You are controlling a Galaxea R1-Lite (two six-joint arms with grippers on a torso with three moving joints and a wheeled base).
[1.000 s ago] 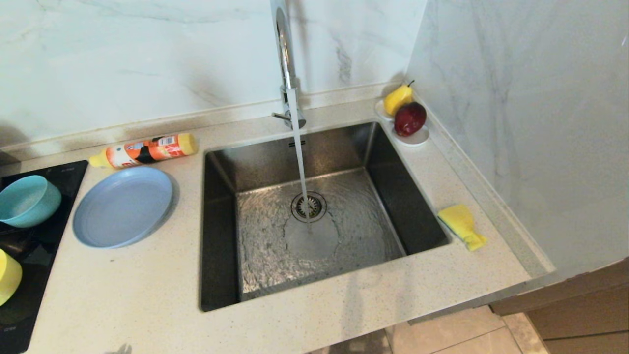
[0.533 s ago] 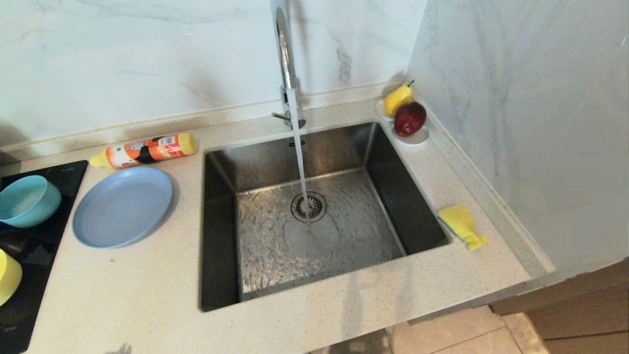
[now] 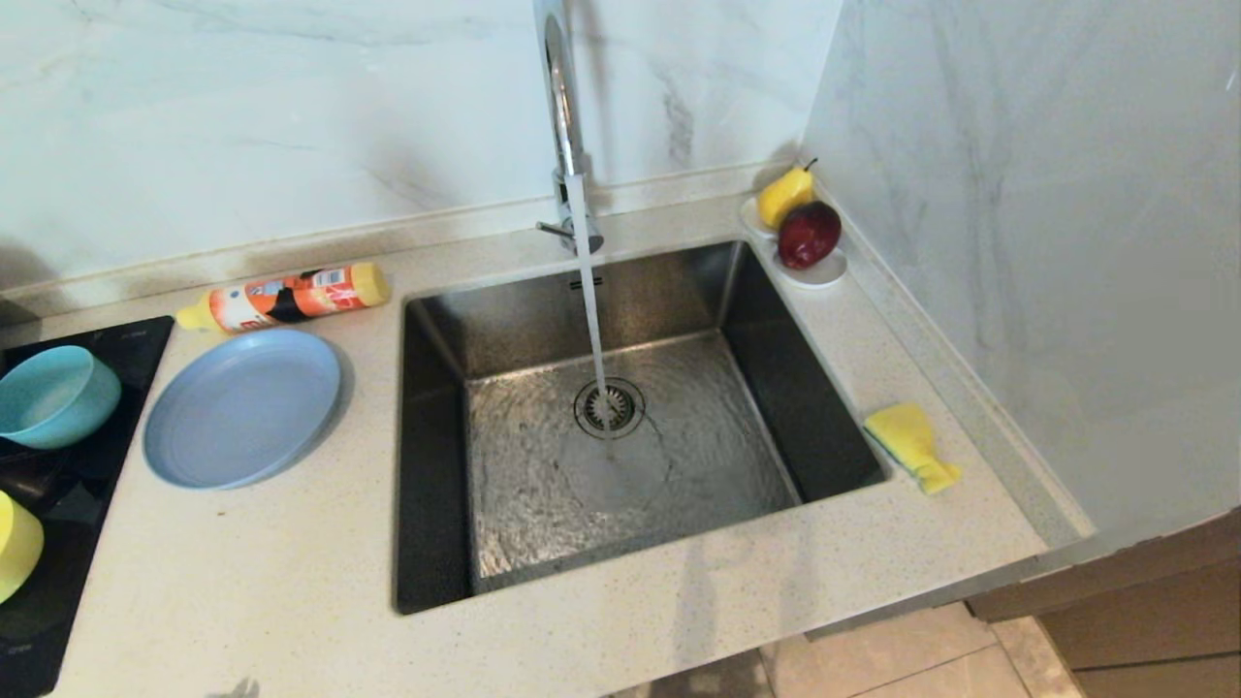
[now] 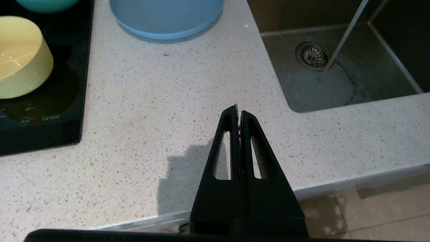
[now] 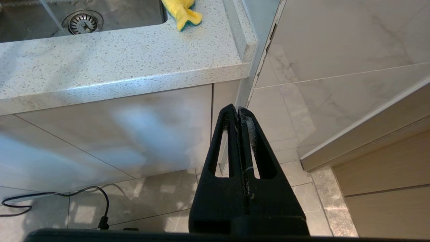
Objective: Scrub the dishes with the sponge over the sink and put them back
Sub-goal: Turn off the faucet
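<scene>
The steel sink (image 3: 446, 485) sits mid-counter, with water running from the chrome faucet (image 3: 562, 126) onto its drain. Left of it lies the grey-blue plate (image 3: 242, 407), also seen as the plate (image 4: 168, 16). A teal bowl (image 3: 53, 396) and a pale yellow-green bowl (image 3: 17, 543) stand on the black cooktop. The yellow sponge (image 3: 911, 444) lies on the counter right of the sink. My left gripper (image 4: 238, 111) hangs shut and empty over the counter's front edge. My right gripper (image 5: 238, 111) hangs shut and empty above counter height, in front of the cabinet; the sponge (image 5: 181, 11) is far beyond it.
An orange detergent bottle (image 3: 291, 296) lies behind the plate. A small white dish with a pear and a red apple (image 3: 807, 235) stands in the back right corner. A marble side wall (image 3: 1047, 242) closes off the counter's right end. A black cable (image 5: 50, 198) lies on the floor.
</scene>
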